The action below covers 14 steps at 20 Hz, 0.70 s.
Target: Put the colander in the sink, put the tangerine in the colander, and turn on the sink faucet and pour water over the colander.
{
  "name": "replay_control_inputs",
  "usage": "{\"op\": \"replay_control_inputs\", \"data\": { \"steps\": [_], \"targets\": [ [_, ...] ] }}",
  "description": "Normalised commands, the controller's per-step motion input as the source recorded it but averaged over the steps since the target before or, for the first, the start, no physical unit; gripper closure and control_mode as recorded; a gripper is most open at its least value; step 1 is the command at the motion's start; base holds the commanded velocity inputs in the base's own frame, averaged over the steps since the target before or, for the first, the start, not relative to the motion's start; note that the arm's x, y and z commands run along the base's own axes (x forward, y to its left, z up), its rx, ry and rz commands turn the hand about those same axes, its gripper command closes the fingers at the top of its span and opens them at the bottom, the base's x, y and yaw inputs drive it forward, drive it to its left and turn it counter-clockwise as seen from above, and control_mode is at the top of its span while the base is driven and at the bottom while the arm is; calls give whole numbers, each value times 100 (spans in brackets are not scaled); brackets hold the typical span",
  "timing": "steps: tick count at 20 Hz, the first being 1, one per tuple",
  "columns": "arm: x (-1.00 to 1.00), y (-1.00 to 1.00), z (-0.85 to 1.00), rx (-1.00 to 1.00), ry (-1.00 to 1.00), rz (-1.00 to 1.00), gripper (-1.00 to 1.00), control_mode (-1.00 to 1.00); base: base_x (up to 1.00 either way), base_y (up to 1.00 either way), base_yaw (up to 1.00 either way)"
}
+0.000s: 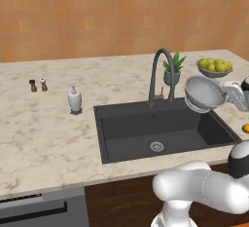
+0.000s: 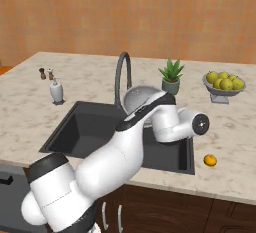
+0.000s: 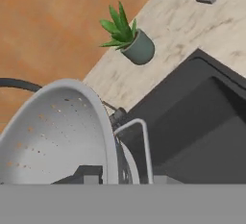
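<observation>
Claw (image 1: 226, 96) clamped nearly shut on the rim of the round silver-grey perforated metal colander (image 1: 204, 93), held tilted on its side in the air. Directly beneath, the rectangular matte dark-grey sink (image 1: 126, 132). Just beside the colander, the tall dark-grey arched faucet (image 1: 160, 75). Small bright orange tangerine (image 2: 210, 160) resting on the beige marbled counter (image 1: 44, 133), below and apart from the claw.

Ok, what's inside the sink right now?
The sink holds just its silver drain. The colander hangs tilted above its right end, not in it. In the right base view the arm covers part of the basin.
</observation>
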Motion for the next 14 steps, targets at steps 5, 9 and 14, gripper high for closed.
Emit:
{"op": "replay_control_inputs", "data": {
  "steps": [5,9,14],
  "targets": [
    [3,-3,-54,-30,10,16,100,-100,0,0,0],
    [-3,23,-61,-28,11,18,100,-100,0,0,0],
    [0,56,-45,-26,7,14,100,-100,0,0,0]
  ]
}}
